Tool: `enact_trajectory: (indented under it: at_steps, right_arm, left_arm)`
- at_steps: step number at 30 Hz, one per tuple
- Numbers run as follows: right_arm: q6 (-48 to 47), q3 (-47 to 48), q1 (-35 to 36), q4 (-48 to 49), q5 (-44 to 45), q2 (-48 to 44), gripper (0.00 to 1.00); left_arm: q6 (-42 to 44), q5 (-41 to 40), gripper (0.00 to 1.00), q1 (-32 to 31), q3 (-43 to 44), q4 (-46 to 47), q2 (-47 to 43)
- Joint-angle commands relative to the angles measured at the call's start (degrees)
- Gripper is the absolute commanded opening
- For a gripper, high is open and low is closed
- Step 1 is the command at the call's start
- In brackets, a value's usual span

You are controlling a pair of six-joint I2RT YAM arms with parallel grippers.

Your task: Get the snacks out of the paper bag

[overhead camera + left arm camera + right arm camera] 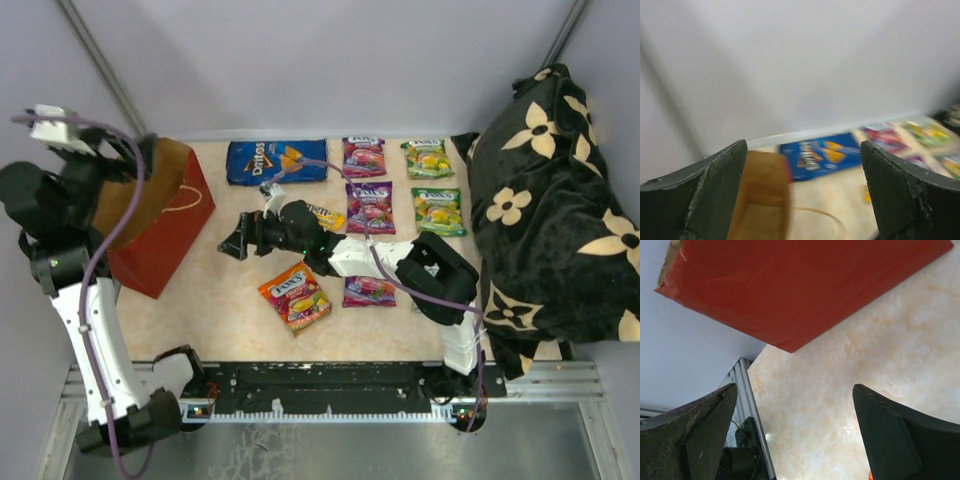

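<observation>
The red paper bag [165, 240] stands at the table's left, its brown inside [760, 200] facing up. My left gripper [128, 165] [802, 195] hangs open over the bag's mouth with nothing between its fingers. Out on the table lie the snacks: a blue Doritos bag [275, 160] [820, 155], purple packets [363, 156], green packets [427, 158], an orange packet [295, 296] and a small yellow packet [325, 215]. My right gripper [233, 240] [795, 435] is open and empty, low over bare table just right of the bag's red side [805, 285].
A black flower-patterned cloth [545, 210] is heaped along the table's right side. An aluminium rail [330, 385] [742, 390] runs along the near edge. Grey walls close in the back and the sides. The bag's loop handle [825, 215] droops toward the table.
</observation>
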Motion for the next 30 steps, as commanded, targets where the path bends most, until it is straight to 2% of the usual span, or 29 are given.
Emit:
enact_trajectory:
  at_steps: [1,4,7,10,12,14,16,21,27,30]
  right_arm:
    - [1.0,-4.3,-3.1,5.3,-1.4,-5.8,0.99]
    - [1.7,-11.8,-6.3,7.3,-1.5,-10.1,0.99]
    - [2.6,-21.5,-11.4,8.6,-0.5,-18.9,0.99]
    - [2.2,-30.6,-17.4,5.9,1.8,-28.8,0.99]
    - [1.3,-35.7,-22.1,1.5,4.3,-35.7,0.99]
    - [1.0,-38.8,-25.7,-3.8,8.0,-42.9,0.99]
    - [1.5,-41.3,-28.6,-9.4,12.8,-49.7,0.99]
    - [1.3,-44.5,-31.8,-16.7,19.9,-61.4,0.99]
    - [1.5,-44.5,-32.0,-17.4,18.6,-60.7,0.99]
    - [2.3,-44.5,-32.0,-16.0,16.9,-59.3,0.99]
  left_arm:
    - [-5.0,19.1,1.00,-9.6,-9.3,10.1,-3.7]
    - [-1.8,13.5,1.00,-20.0,-12.3,8.1,-3.1]
    - [0.3,7.7,1.00,-27.8,-14.7,6.3,-1.2]
    - [0.0,3.2,1.00,-35.5,-18.1,10.5,1.3]
    - [1.3,-3.6,1.00,-44.5,-18.5,11.3,5.1]
    - [2.2,-14.3,1.00,-50.5,-18.9,11.7,9.5]
    - [-1.5,-17.1,1.00,-51.6,-22.0,16.4,12.8]
    - [-6.9,-28.2,1.00,-53.8,-36.1,37.1,16.6]
    - [-2.9,-39.3,1.00,-54.7,-46.6,57.2,23.1]
    - [-3.1,-34.1,1.00,-49.4,-50.4,66.2,27.2]
